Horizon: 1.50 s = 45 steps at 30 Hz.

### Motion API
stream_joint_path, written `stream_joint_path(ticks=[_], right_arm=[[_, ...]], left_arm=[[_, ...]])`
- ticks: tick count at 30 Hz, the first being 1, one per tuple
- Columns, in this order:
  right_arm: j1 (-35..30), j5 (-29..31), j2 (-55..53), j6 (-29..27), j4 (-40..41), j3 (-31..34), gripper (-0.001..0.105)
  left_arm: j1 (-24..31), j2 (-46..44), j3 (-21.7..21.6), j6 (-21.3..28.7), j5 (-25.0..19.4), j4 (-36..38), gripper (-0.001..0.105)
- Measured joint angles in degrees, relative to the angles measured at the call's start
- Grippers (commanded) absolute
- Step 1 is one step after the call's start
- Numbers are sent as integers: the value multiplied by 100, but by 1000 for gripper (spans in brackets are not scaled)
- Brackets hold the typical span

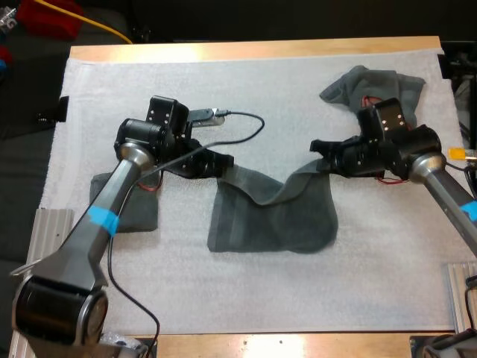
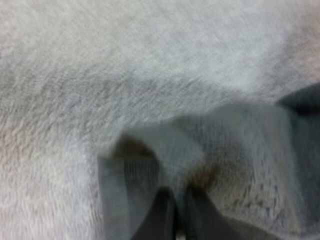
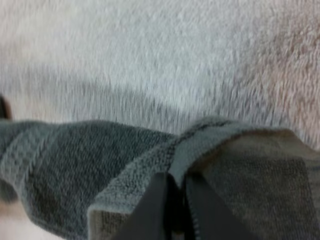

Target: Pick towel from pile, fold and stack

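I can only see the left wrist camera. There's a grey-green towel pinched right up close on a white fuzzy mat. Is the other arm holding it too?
Observer: Yes. The right wrist view shows the right jaws shut on another edge of the same towel.
Operator: Are there any more towels?
Observer: One crumpled towel lies near the far right corner of the white mat.
Operator: Is one folded already?
Observer: Yes, a folded towel lies flat on the mat's left side.
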Motion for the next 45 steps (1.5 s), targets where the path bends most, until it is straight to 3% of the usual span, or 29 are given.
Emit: stream_joint_path(ticks=[8,10,20,24,27,30,31,34,36,37,39,45], right_arm=[[-245,-357,612,763,-803,0,1],[-319,-406,851,1220,-1247,6,1],[-488,-234,986,1851,-2091,6,1],[-488,-136,986,2092,-2415,6,10],[-488,-137,986,2141,-2640,6,28],[-488,-137,986,2157,-2776,6,57],[-488,-137,986,2157,-2790,6,62],[-488,-201,986,1977,-2799,6,66],[-488,-272,986,1723,-2799,6,66],[-488,-324,986,1555,-2799,6,66],[-488,-400,949,1082,-2732,6,66],[-488,-142,557,463,-2154,6,66]], left_arm=[[45,824,0,-535,126,-513,0],[149,1033,0,-836,276,-808,0],[606,1048,0,-1145,640,-1420,0],[615,1048,0,-1158,972,-1610,0],[615,1048,0,-1164,1255,-1821,1],[630,1048,0,-1164,1429,-1976,17],[630,1048,0,-1164,1477,-2014,22],[630,1048,0,-1164,1638,-2122,59],[630,1001,0,-1164,1674,-2129,74],[630,964,0,-1139,1676,-2129,74],[630,803,0,-980,1686,-2129,66],[630,287,0,-690,1691,-1940,66]])
